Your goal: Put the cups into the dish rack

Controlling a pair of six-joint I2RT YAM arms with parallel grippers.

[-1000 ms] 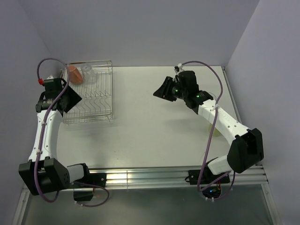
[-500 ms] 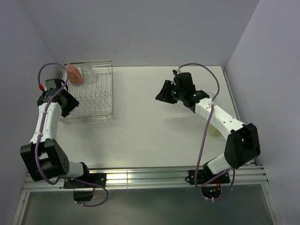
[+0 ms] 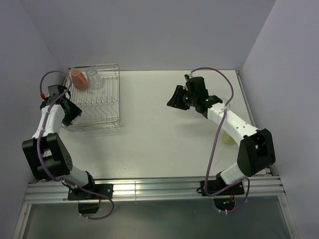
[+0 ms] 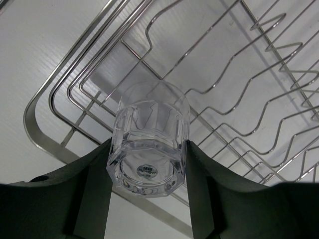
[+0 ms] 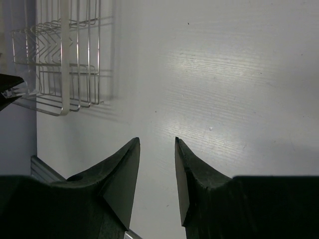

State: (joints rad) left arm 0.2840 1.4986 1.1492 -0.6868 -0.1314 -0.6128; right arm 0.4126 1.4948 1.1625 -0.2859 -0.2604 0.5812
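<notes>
Left gripper (image 4: 148,152) pulled back, tumbler (image 4: 149,124) clamped, visible only from wrist

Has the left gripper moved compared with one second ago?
Yes. The left gripper, holding a tumbler, has shifted slightly left and nearer, from the rack's left side toward its near-left corner.

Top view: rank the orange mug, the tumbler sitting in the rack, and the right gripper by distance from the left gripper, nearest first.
1. orange mug: far left corner of the dish rack, nearest the left gripper.
2. racked tumbler: just right of the mug, slightly farther.
3. right gripper: far off to the right, well clear of the rack.
</notes>
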